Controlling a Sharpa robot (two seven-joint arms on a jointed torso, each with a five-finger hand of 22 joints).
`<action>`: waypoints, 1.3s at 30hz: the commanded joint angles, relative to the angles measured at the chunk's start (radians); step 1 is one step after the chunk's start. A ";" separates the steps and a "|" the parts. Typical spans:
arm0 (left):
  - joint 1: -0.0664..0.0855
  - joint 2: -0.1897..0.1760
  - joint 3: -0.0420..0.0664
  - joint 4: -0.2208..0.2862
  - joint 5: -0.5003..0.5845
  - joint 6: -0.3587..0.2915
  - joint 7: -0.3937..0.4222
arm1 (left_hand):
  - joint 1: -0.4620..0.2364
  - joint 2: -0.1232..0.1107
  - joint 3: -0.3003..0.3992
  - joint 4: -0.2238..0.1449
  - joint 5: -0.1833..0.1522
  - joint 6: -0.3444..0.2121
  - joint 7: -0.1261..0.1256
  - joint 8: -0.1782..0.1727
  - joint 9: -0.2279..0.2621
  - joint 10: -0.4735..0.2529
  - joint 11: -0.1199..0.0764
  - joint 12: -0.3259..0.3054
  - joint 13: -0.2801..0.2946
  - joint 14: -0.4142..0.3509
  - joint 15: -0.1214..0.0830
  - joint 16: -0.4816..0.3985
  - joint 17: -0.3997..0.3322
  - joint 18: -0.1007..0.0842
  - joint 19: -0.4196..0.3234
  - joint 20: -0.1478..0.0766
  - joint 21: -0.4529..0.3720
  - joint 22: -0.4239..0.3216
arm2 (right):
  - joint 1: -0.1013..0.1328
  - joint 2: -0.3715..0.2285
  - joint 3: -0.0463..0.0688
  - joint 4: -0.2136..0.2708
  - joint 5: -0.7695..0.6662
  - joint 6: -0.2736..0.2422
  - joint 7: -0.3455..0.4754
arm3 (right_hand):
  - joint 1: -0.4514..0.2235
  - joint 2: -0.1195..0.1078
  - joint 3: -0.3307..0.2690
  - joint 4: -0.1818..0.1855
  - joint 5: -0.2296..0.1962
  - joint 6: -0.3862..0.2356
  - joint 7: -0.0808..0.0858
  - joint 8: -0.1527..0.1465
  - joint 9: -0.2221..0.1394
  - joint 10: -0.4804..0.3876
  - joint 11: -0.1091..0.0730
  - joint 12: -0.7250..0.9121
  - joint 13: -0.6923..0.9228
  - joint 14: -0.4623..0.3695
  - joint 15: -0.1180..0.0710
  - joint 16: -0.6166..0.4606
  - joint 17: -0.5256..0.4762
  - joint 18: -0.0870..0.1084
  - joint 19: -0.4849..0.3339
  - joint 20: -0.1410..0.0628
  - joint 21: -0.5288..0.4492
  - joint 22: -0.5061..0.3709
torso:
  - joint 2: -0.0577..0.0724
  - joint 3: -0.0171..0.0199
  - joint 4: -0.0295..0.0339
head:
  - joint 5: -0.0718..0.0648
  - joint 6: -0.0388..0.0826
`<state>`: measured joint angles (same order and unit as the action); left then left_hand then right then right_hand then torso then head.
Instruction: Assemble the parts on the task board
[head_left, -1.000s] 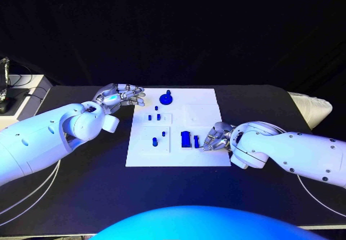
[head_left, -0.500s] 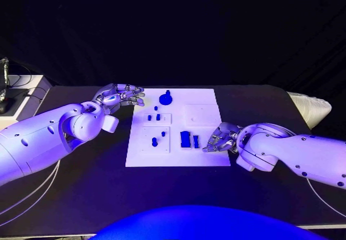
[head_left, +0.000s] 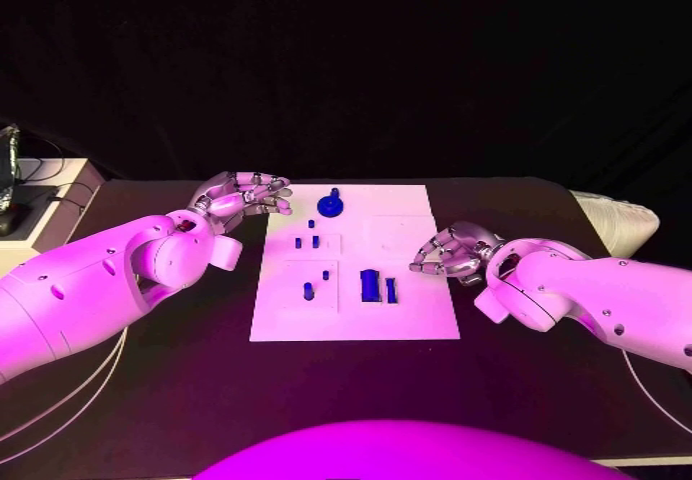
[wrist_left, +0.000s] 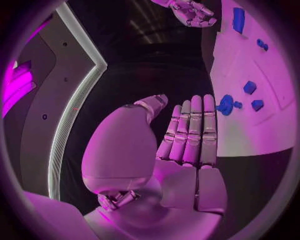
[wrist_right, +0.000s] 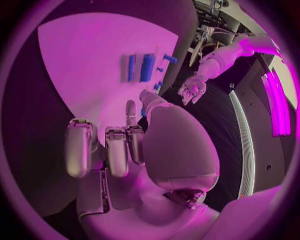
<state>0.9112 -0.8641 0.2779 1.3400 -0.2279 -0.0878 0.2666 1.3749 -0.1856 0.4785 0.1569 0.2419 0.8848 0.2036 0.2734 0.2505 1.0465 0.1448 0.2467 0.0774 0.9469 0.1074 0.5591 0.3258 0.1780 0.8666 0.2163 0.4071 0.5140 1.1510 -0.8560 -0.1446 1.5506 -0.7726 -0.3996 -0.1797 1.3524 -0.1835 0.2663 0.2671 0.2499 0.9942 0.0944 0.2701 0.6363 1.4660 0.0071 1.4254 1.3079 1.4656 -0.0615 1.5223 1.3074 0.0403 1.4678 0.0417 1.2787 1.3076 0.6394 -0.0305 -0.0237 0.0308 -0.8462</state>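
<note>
Fingers (head_left: 268, 187) of the left hand (head_left: 242, 192) spread, holding nothing, hovering over the black table (head_left: 173, 380) just beside the far left corner of the flat white rectangular task board (head_left: 353, 320); fingers of the right hand (head_left: 450, 252) loosely curled, also empty, at the board's right edge. Small blue parts sit on the board: round knobbed blue piece (head_left: 332, 205) near the far edge close to the left hand, two upright blue blocks (head_left: 378, 287) nearer the right hand. Right hand moving, left hand likely parked clear, pending the next pick.
</note>
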 joint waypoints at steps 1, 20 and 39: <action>0.000 0.017 0.001 -0.012 0.040 -0.080 0.100 | 0.011 -0.002 0.005 0.006 0.001 0.007 -0.007 0.007 0.002 0.015 -0.003 0.004 0.000 -0.004 -0.007 -0.017 -0.001 0.002 0.003 -0.003 -0.010 -0.004 | 0.002 0.020 0.007 -0.069 0.209 -0.084 0.330 | 0.022 -0.002 0.025 -0.005 -0.008 -0.025 0.011 -0.017 -0.010 -0.033 0.016 -0.133 0.123 0.046 0.015 -0.059 0.050 0.042 -0.012 0.014 -0.187 0.135 | -0.020 -0.0047 -0.0044 | 0.003 0.032; 0.000 0.153 0.003 -0.165 0.089 -0.182 0.132 | -0.400 0.186 -0.478 -0.157 -0.242 -0.885 -0.204 -0.273 -0.251 -1.047 -0.145 -0.247 -0.077 -0.947 -0.107 -0.559 -0.326 -0.178 -0.867 -0.216 -0.407 -0.514 | -0.004 0.217 0.051 -0.475 0.457 -0.074 0.538 | -0.398 0.184 -0.266 -0.267 -0.250 -0.994 -0.094 -0.270 -0.636 -0.696 -0.007 -1.425 -1.308 -0.725 0.061 -1.522 -1.307 -0.040 -0.752 -0.042 -1.279 -1.308 | -0.055 0.0018 -0.0114 | 0.011 0.127; 0.102 0.102 -0.203 0.125 0.191 -0.549 0.221 | -1.375 0.186 -0.478 -0.157 -0.242 -0.885 -0.204 -0.273 -0.251 -1.047 -0.145 -0.247 -0.077 -0.947 -0.107 -0.559 -0.326 -0.178 -0.867 -0.216 -0.407 -0.514 | -0.076 0.113 0.120 -0.110 0.690 -0.293 0.658 | -1.352 0.184 -0.266 -0.267 -0.250 -0.994 -0.094 -0.270 -0.636 -1.466 -0.007 -1.425 -1.308 -1.466 0.061 -1.522 -1.307 -0.040 -1.468 -0.042 -1.279 -1.308 | -0.095 0.0301 0.0233 | -0.030 0.245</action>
<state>1.0084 -0.7598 0.0739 1.4494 -0.0852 -0.4932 0.4312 0.1962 -0.0079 0.0231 0.0052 0.0120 0.0354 0.0065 0.0130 0.0085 0.0408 0.0091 0.0064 0.0034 0.0367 0.0054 0.0106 0.0098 0.0206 0.0333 0.0120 0.0080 0.0130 1.0783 -0.7387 -0.0259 1.4229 -0.1738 -0.6039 0.4094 0.1678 -0.0087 0.0232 0.0054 0.0129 0.0379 0.0082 0.0072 0.0200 0.0749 0.0062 0.0077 0.0097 0.0646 0.0039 0.0136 0.0177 0.0216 0.0518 0.0086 0.0078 0.0252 0.5522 -0.0058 -0.0076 0.0051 -0.6142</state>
